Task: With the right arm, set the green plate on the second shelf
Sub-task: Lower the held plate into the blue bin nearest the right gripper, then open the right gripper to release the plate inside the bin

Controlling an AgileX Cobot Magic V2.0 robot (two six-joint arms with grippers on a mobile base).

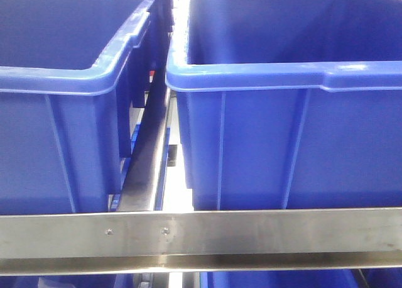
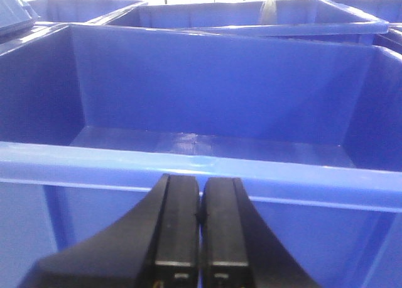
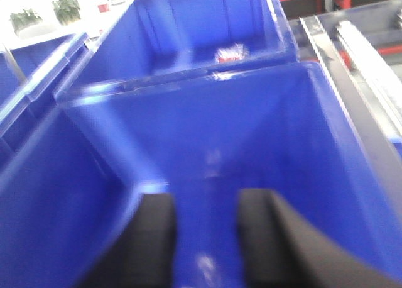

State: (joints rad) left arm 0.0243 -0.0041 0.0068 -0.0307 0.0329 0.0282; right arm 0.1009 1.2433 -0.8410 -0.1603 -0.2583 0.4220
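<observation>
Straight ahead of the front camera, two blue bins fill the picture: one on the left [image 1: 56, 131] and a larger-looking one on the right [image 1: 282, 137]. A dark bar [image 1: 147, 156] runs down the gap between them. Both bins stand behind a metal rail [image 1: 251, 232] with two screws. Neither gripper nor the green plate shows in this view.

From the left wrist, the left gripper [image 2: 200, 238] has its two black fingers [image 2: 176, 231] pressed together with nothing between them. Just ahead of it is the rim of a blue bin [image 2: 264, 175], its bare floor visible beyond. More blue bins [image 2: 188, 14] stand farther back.

From the right wrist, the right gripper [image 3: 204, 238] has its fingers spread apart, holding nothing. Below and ahead of it lies the inside of a blue bin [image 3: 220, 137]; another bin [image 3: 188, 30] stands beyond that. To its right runs a metal frame [image 3: 352, 74]. The green plate appears in none of the views.
</observation>
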